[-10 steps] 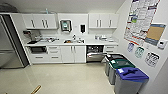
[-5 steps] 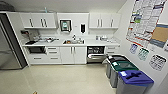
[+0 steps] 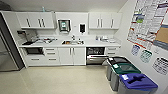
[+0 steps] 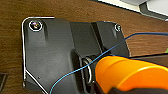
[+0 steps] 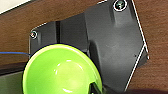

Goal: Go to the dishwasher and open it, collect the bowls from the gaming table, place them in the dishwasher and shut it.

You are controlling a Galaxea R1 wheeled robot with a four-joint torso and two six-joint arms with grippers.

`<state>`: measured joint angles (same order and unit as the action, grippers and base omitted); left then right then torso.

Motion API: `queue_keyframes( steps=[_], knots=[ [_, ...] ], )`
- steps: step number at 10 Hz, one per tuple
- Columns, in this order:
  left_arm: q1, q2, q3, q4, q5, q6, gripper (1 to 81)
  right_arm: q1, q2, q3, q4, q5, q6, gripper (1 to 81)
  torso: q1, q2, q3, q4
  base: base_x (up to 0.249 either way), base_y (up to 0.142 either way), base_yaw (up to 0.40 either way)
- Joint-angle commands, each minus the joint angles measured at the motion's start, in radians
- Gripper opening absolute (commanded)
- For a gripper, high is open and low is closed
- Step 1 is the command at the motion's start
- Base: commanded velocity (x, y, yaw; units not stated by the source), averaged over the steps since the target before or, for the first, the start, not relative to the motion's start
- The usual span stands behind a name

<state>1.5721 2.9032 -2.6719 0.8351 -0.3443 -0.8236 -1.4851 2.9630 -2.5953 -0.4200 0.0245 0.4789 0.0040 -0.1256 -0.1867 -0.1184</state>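
The dishwasher (image 3: 96,59) stands under the white counter, right of the sink, with its steel door tipped open and a dark inside above it. An orange bowl (image 4: 130,75) shows large in the left wrist view, over the robot's dark plate, with my left gripper (image 4: 136,91) shut on it. In the right wrist view my right gripper (image 5: 95,88) is shut on the rim of a bright green bowl (image 5: 60,72). The gaming table is out of view.
Three lidded bins (image 3: 125,72) line the right wall, the nearest one blue (image 3: 137,83). A steel fridge (image 3: 6,52) stands at the left. White cabinets (image 3: 71,56) and a counter with a sink (image 3: 72,42) run across the back. Pale floor (image 3: 57,80) lies before them.
The whole kitchen view has shifted slightly, so the camera has moved a little. Nothing in the room has visibly changed.
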Motion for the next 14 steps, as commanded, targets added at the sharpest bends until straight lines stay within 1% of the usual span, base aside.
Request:
queue_keyframes(
  steps=[1, 3, 14],
  knots=[
    [-0.03, -0.011, 0.0, 0.002, 0.022, 0.0, 1.0, 0.044, -0.005, 0.005, -0.006, -0.046, 0.0, 1.0, 0.0, 0.0, 0.0, 0.0, 0.168, -0.064, 0.0],
    [-0.03, -0.013, 0.0, 0.001, 0.022, -0.002, 1.0, 0.044, -0.003, 0.005, -0.006, -0.046, 0.0, 1.0, 0.0, 0.0, 0.0, 0.0, 0.168, -0.065, 0.0],
    [-0.031, -0.016, 0.0, -0.001, 0.022, -0.003, 1.0, 0.051, -0.002, 0.005, -0.005, -0.046, 0.0, 1.0, 0.0, 0.0, 0.0, 0.0, 0.141, 0.0, 0.0]
  ],
)
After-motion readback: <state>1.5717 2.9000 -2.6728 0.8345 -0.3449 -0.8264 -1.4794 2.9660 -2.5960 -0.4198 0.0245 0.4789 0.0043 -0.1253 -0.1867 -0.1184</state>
